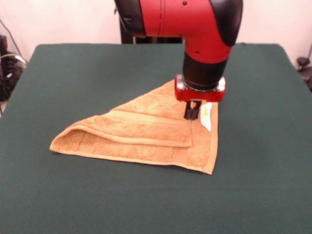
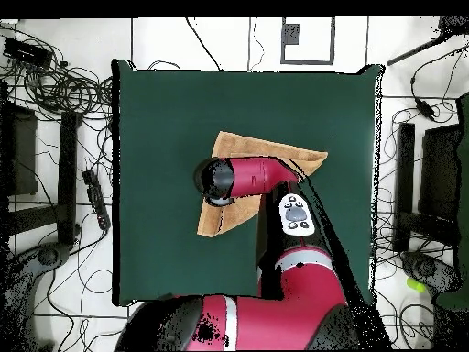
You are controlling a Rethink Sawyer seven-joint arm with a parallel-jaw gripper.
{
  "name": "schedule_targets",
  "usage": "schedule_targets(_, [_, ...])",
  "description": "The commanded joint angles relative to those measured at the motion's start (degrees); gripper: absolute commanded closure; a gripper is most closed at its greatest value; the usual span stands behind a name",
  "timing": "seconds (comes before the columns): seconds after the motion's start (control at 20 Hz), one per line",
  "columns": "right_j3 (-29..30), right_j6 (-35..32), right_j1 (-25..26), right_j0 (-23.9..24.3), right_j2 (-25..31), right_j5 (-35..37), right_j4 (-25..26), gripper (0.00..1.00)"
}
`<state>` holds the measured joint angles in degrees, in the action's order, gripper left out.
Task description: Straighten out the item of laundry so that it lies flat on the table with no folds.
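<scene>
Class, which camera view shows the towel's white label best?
The front view: the label shows on the folded towel beside the gripper. Overhead, the arm covers the towel's middle; no label is visible.

Orange-tan terry towel (image 2: 240, 147) — middle hidden under the red-and-black robot arm (image 2: 247, 177) overhead. Dark gripper (image 1: 191, 111) down on the towel — fingers too small to tell apart; arm cut off by the front view's top edge.
</scene>
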<state>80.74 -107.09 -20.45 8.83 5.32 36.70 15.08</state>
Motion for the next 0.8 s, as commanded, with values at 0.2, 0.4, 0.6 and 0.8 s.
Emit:
schedule_targets(0.2, [1.04, -6.56, 6.03, 0.16, 1.49, -3.59, -0.58, 1.00])
schedule_targets(0.4, [2.00, -5.52, 5.39, 1.20, 0.91, -3.82, 0.29, 1.00])
schedule_targets(0.6, [1.80, -5.88, 5.41, 1.16, 0.92, -3.11, -0.19, 1.00])
schedule_targets(0.8, [1.76, -7.03, 5.52, 0.79, 0.44, -2.33, -0.94, 0.00])
